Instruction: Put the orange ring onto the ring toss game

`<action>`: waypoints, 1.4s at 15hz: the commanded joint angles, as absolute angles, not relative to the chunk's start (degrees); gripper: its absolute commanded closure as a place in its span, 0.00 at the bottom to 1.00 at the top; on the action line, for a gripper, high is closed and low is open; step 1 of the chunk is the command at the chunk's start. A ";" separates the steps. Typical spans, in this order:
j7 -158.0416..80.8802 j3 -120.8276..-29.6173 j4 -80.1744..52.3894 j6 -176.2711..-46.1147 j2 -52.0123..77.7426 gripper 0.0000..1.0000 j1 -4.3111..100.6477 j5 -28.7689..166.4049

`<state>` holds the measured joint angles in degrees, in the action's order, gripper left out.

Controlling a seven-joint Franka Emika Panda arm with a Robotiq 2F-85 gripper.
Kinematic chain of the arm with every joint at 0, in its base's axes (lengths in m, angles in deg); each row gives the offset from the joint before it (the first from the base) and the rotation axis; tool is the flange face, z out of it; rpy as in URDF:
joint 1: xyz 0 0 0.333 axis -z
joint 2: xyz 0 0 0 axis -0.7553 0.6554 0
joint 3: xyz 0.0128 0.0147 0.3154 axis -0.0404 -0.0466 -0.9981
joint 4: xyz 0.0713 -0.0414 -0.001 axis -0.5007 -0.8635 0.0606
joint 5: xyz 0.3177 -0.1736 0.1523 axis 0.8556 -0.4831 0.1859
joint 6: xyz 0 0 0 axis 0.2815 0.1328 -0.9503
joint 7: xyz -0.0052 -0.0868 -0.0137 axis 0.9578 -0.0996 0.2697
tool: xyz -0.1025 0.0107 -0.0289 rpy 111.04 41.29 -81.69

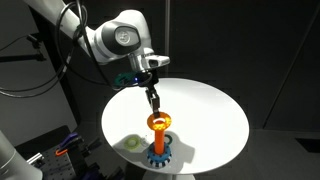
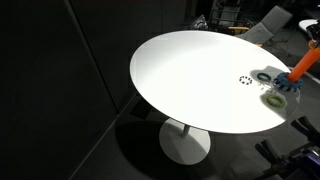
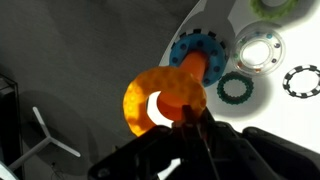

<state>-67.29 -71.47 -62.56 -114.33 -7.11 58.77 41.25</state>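
Fingers [image 3: 203,128] of the gripper [image 1: 154,106] are drawn narrow, pinching the near rim of the orange ring [image 3: 160,100], which fills the middle of the wrist view. The ring sticks out past the fingertips toward the top of that frame, with its hole left free. I judge it is held by the edge so that the opening can drop over the peg.

In an exterior view, low in the centre of the frame, the ring hangs tilted just above the ring toss game [image 1: 160,152]. It is not yet threaded on, and I cannot tell whether it brushes the tip of the peg. In the wrist view the game's blue toothed base and orange peg sit just above and to the right of the ring, so the hole looks slightly off the peg.

Both are over the near edge of a white round table [image 1: 215,110]. A yellow-green ring [image 1: 133,142] lies flat beside the base, to its left in the frame, apart from it.
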 commanded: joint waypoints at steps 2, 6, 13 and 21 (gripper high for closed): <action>-65.89 -71.42 -61.58 -115.15 -5.89 0.95 59.05 41.01; -66.11 -71.30 -61.43 -116.00 -5.19 0.95 59.00 40.88; -65.68 -70.75 -60.46 -115.80 -3.27 0.61 58.94 41.46; -63.98 -70.20 -59.53 -114.95 -1.96 0.01 58.57 42.91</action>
<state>-66.93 -70.66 -60.95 -115.93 -2.69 58.77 41.32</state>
